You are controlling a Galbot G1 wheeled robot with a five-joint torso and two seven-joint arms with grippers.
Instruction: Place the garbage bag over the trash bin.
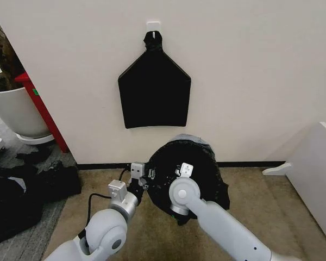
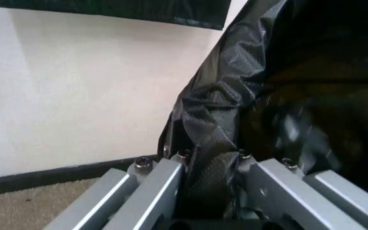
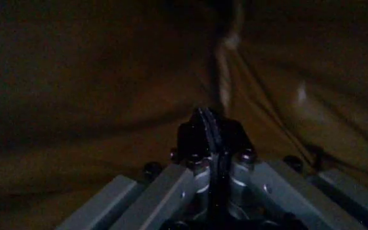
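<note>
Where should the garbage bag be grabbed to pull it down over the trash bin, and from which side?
Grip the garbage bag at its crinkled outer edge, coming from outside the bin's mouth. The film bunches into a fold there, thin enough to pinch, as where the left gripper has it between its fingers. The right gripper sits shut inside the dark lined mouth. Probably work around the rim bit by bit.

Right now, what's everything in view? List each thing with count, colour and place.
garbage bag: one, glossy black, draped around the bin by the wall
bag bundle: one, flat black, hung on a wall hook
plant pot: one, white, far left
red panel: one, beside the pot
black heap: on the floor, left
white board: one, right edge
left gripper: fingers pinching the bag's edge
right gripper: fingers closed inside the bag
</note>
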